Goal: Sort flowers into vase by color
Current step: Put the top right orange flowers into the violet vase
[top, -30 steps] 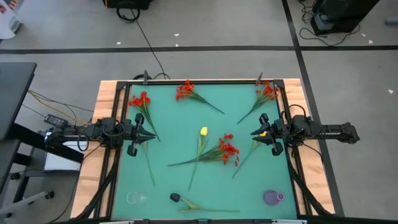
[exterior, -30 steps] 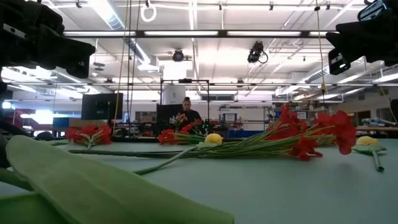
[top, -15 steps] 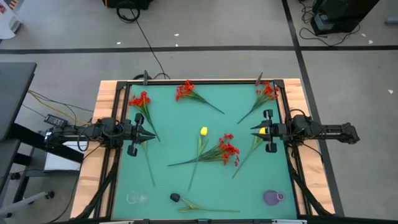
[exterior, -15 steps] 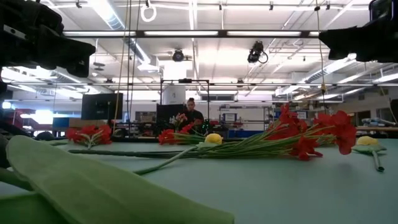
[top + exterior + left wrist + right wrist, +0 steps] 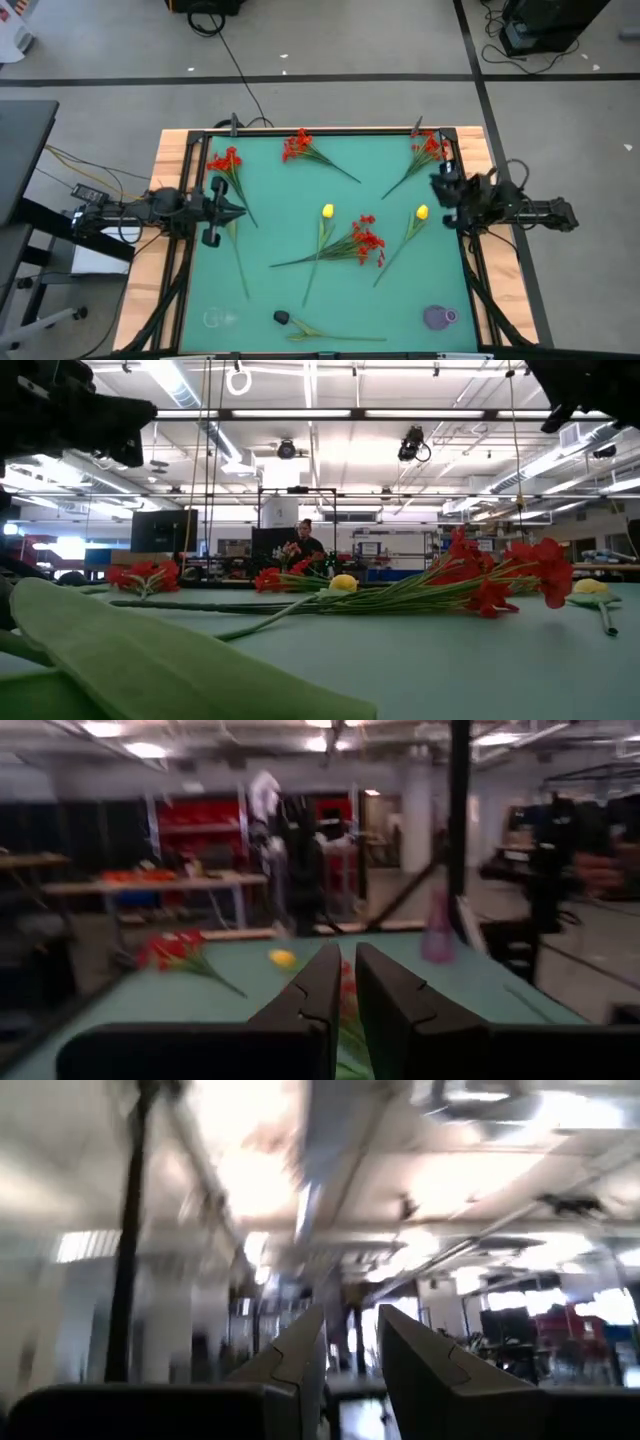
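Currently left gripper at left-centre of high view, fingers nearly closed, empty, tips beside stem of red spray at upper left. Right gripper at right edge of green mat, tilted up; fingers close together, nothing between. Flowers flat on mat: yellow tulip centre, second yellow tulip right-centre, red bunch centre. Purple vase lower right.

Tabletop room and obstructions

Bare mat is left between the scattered flowers (thickest centrally); the near corners are occupied by vases.
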`<action>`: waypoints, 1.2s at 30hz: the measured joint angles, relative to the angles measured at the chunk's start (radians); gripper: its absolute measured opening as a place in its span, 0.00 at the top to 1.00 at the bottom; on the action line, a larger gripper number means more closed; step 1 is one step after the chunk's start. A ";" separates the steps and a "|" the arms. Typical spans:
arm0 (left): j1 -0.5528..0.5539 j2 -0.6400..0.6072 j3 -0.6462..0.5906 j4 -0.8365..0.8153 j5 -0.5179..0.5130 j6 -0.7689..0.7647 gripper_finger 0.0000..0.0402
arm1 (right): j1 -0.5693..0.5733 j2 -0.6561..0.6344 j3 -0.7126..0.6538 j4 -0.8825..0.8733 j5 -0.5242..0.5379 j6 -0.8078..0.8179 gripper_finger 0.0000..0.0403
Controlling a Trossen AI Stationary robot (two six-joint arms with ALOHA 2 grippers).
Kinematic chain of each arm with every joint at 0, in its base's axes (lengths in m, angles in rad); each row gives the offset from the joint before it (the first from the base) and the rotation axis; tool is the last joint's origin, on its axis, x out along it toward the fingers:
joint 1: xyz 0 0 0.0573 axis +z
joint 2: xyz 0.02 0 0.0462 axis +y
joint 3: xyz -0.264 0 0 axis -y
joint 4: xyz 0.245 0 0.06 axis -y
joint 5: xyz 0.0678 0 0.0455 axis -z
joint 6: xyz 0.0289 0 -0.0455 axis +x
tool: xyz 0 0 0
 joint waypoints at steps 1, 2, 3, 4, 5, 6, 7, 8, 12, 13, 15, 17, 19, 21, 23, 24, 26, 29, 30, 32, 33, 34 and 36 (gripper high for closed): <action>0.000 0.001 0.000 0.019 -0.009 0.008 0.90 | -0.001 0.004 0.002 0.023 0.055 0.078 0.74; 0.000 0.001 0.000 0.040 -0.015 0.012 0.90 | -0.001 0.007 0.007 0.026 0.127 0.158 0.74; 0.000 0.001 0.000 0.066 -0.017 0.012 0.90 | -0.001 0.008 0.008 0.019 0.210 0.247 0.74; 0.000 0.001 0.000 0.093 -0.017 0.002 0.90 | -0.001 0.013 0.008 -0.002 0.281 0.334 0.74; 0.000 0.000 0.000 0.122 -0.018 -0.012 0.90 | -0.003 0.021 0.008 -0.038 0.322 0.404 0.74; 0.000 0.001 0.000 0.157 -0.028 -0.023 0.90 | -0.002 0.029 0.007 -0.077 0.335 0.453 0.74; 0.000 0.002 0.000 0.196 -0.052 -0.036 0.90 | -0.002 0.039 0.006 -0.104 0.329 0.486 0.74; 0.000 0.004 0.000 0.237 -0.079 -0.063 0.90 | -0.002 0.052 0.006 -0.126 0.309 0.513 0.74; 0.000 0.004 0.000 0.390 -0.167 -0.208 0.90 | -0.001 0.133 0.006 -0.147 0.260 0.635 0.74; 0.000 0.004 0.000 0.410 -0.172 -0.244 0.90 | -0.001 0.156 0.006 -0.146 0.261 0.674 0.74; 0.000 0.005 0.000 0.428 -0.172 -0.261 0.90 | -0.002 0.206 0.006 -0.144 0.265 0.762 0.74; 0.000 0.007 0.000 0.427 -0.196 -0.232 0.90 | -0.002 0.254 0.007 -0.142 0.257 0.853 0.74; 0.000 0.007 0.000 0.427 -0.251 -0.244 0.90 | -0.002 0.305 0.018 -0.143 0.245 0.945 0.74; 0.000 0.013 0.000 0.426 -0.326 -0.290 0.90 | -0.002 0.356 0.048 -0.144 0.222 0.985 0.74; 0.000 0.023 0.000 0.409 -0.372 -0.321 0.90 | -0.002 0.407 0.095 -0.141 0.193 0.980 0.74; 0.000 0.031 0.000 0.402 -0.380 -0.331 0.90 | -0.002 0.432 0.124 -0.139 0.176 0.953 0.74; 0.000 0.053 0.000 0.374 -0.383 -0.370 0.90 | -0.002 0.488 0.188 -0.121 0.152 0.862 0.74; 0.000 0.111 0.002 0.341 -0.384 -0.468 0.90 | -0.002 0.575 0.293 -0.080 0.176 0.715 0.74; 0.000 0.131 0.006 0.319 -0.384 -0.496 0.90 | -0.003 0.603 0.329 -0.072 0.205 0.661 0.74; 0.000 0.178 0.036 0.273 -0.383 -0.530 0.90 | -0.004 0.646 0.387 -0.072 0.232 0.569 0.73; 0.000 0.200 0.057 0.261 -0.381 -0.531 0.90 | -0.003 0.666 0.414 -0.073 0.232 0.542 0.73; 0.000 0.221 0.080 0.249 -0.380 -0.531 0.90 | -0.003 0.683 0.435 -0.072 0.228 0.530 0.73; 0.000 0.260 0.135 0.207 -0.377 -0.526 0.90 | 0.000 0.713 0.466 -0.062 0.218 0.556 0.73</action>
